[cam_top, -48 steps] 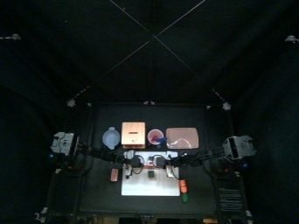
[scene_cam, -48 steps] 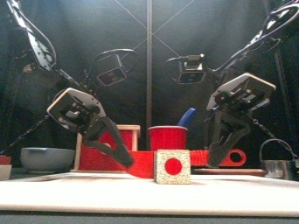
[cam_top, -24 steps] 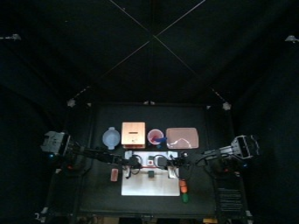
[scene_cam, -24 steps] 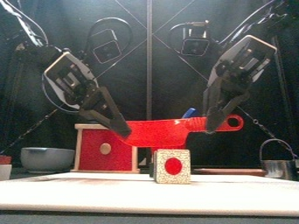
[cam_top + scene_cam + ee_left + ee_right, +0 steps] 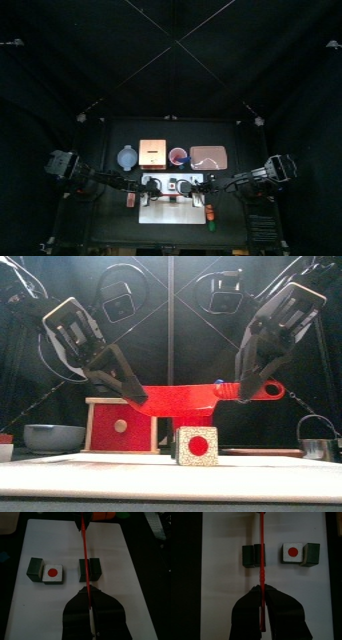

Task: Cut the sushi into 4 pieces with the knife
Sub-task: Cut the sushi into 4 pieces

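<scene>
Looking down my cameras, I see two claws and one red knife (image 5: 201,400). The left claw (image 5: 136,403) is clenched on one end of it and the right claw (image 5: 242,395) is clenched on the other end. They hold the knife flat in the air, above the sushi and not touching it. I count four sushi blocks (image 5: 252,555) in two pairs on the one white board (image 5: 127,587). The knife hangs over one pair. In the other pair, one block (image 5: 198,444) shows a red dot. Behind stand one wooden box (image 5: 118,426), one bowl (image 5: 51,436) and one pink tray (image 5: 209,157).
</scene>
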